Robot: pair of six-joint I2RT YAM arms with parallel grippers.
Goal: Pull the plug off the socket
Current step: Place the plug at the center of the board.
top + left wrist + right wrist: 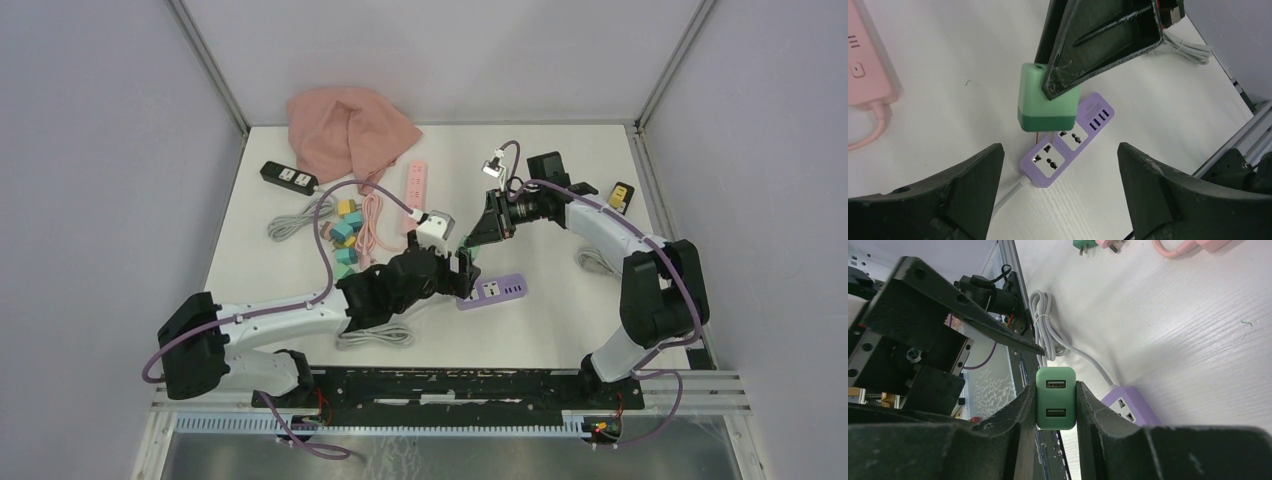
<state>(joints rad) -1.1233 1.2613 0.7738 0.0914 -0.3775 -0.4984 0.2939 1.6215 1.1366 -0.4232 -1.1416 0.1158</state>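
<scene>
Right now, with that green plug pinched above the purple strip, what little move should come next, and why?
Probably closing the left fingers on the green plug, to take it over from the right. The right fingers are shut on the green plug, whose bare prongs hang well above the purple power strip; the left fingers stand open near the plug, not gripping it.

In the left wrist view one of the right fingers covers the upper corner of the green plug, the pink power strip runs off the left edge, and in the right wrist view the same fingers hide part of the purple socket strip.
</scene>
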